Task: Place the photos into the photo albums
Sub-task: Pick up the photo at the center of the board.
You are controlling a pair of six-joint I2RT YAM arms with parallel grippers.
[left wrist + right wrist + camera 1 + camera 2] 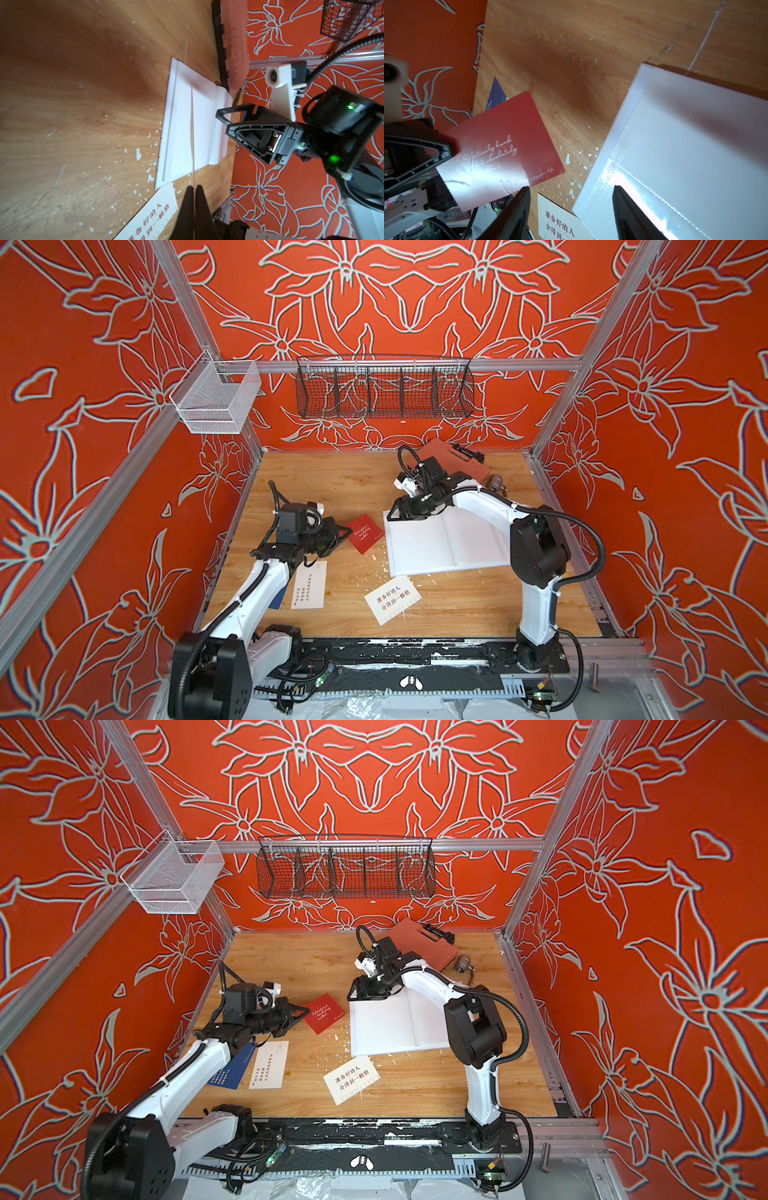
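Right wrist: L gripper [448, 149] clamps red card [508, 145]; R gripper [571, 188] agape over album [685, 145] (flakes [568, 159] between).

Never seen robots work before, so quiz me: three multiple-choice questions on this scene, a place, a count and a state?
1. Where is the navy card?
A. inside the album
B. on the table by the left arm
C. in a gripper

2. How many white cards lie on the table?
A. one
B. two
C. four

3. The left gripper is:
A. open, empty
B. shut on a white card
C. shut on the dark red card

Key: B, it lies flat there; B, one beside the navy card, one near the album; C, it pinches that card's edge.
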